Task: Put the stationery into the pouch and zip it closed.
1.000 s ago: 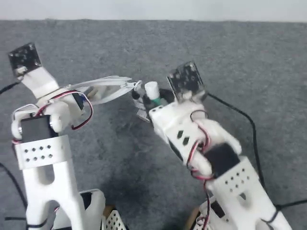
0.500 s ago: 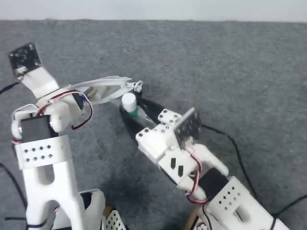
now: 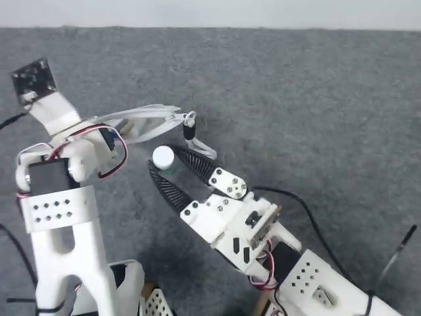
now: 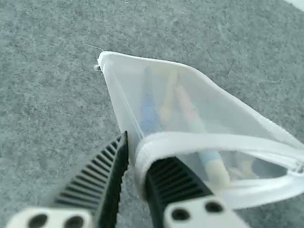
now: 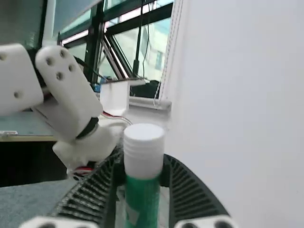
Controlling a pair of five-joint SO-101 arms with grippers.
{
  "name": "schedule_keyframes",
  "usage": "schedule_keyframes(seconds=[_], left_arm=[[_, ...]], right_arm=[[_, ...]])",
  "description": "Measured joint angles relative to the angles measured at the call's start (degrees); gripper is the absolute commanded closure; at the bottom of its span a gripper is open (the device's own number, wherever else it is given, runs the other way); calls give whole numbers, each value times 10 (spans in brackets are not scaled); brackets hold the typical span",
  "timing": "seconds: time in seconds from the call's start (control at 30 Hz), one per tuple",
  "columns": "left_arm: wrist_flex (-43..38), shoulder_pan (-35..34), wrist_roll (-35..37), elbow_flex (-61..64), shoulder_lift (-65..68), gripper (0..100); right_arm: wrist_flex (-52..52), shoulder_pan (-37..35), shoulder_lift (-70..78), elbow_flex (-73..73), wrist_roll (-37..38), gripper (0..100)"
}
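The grey desk point(image 3: 316, 92) has a matt, rough, felt-like cloth cover with a fuzzy nap. The translucent white pouch point(image 4: 190, 104) looks like thin, frosted, faintly glossy plastic edged by a woven cloth zip band. The green glue stick point(image 5: 141, 190) with its ribbed white cap is smooth plastic, and the jaws are black, matt, ridged plastic.

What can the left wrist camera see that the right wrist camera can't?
Left wrist: the see-through pouch with pens inside, its rim pinched by the left gripper, over the grey table. Right wrist: a green glue stick with a white cap, clamped in the right gripper, with the other arm and windows beyond. Shared: black ribbed fingers shut on something.
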Motion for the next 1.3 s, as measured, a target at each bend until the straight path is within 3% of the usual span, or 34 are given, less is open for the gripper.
schedule_keyframes(seconds=[0.27,0.57,0.97,1.3], left_arm=[[0,0,0,0,0,990],[0,0,0,0,0,990],[0,0,0,0,0,990],[-4,0,3,0,0,990]], right_arm=[[-107,-11,42,0,-40,991],[-305,39,232,0,-41,991],[-455,51,505,-67,-41,991],[-631,51,578,-80,82,991]])
